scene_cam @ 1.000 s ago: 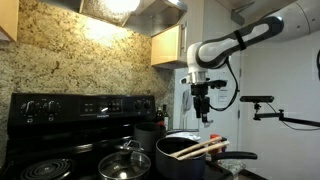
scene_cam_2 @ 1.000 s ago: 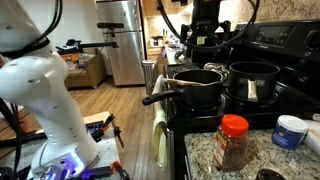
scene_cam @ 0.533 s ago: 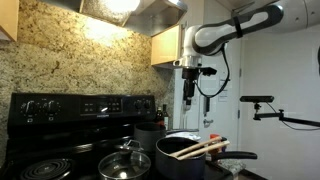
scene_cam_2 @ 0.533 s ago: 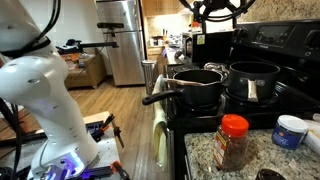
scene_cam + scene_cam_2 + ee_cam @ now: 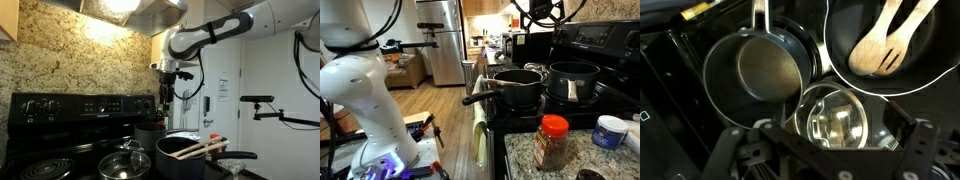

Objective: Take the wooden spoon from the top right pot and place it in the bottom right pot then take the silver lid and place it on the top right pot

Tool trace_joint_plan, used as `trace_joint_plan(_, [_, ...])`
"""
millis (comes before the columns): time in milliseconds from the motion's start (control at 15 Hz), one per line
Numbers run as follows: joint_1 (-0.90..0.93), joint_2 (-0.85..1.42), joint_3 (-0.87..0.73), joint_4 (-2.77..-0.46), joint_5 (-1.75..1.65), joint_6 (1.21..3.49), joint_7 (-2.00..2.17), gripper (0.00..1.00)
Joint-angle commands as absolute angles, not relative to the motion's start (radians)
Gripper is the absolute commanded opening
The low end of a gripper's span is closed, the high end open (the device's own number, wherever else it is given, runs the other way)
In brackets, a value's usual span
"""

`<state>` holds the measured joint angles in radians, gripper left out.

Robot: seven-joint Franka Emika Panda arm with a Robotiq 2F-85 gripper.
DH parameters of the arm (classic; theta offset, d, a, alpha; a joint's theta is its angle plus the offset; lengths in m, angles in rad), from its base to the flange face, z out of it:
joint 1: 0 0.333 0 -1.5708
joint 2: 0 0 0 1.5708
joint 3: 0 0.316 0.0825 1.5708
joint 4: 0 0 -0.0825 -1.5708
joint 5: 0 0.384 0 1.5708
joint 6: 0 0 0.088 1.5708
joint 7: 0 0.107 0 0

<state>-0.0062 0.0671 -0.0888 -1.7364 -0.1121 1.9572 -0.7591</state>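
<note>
Wrist view: the jaws stand apart and empty above the silver lid (image 5: pixel 840 118), which sits just beside the top right pot (image 5: pixel 760 75). The wooden spoon (image 5: pixel 878 52) lies in the bottom right pot (image 5: pixel 845 40). The lid's loop handle could slip from an off-centre grip. Exterior view: the arm arches high, gripper (image 5: pixel 164 98) pointing down over the stove (image 5: pixel 80 108).
</note>
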Motion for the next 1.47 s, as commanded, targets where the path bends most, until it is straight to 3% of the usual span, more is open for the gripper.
trace_joint_plan(0, [-0.026,0.085,-0.064,-1.717,-0.119,1.953,-0.760,1.00])
trace_joint_plan(267, [-0.030,0.098,-0.064,-1.700,-0.121,1.954,-0.768,1.00])
trace_joint_plan(800, [-0.118,0.273,-0.039,-1.570,0.208,2.051,-1.294,1.00])
trace_joint_plan(1400, [-0.221,0.513,0.049,-1.345,0.428,1.755,-1.558,1.00])
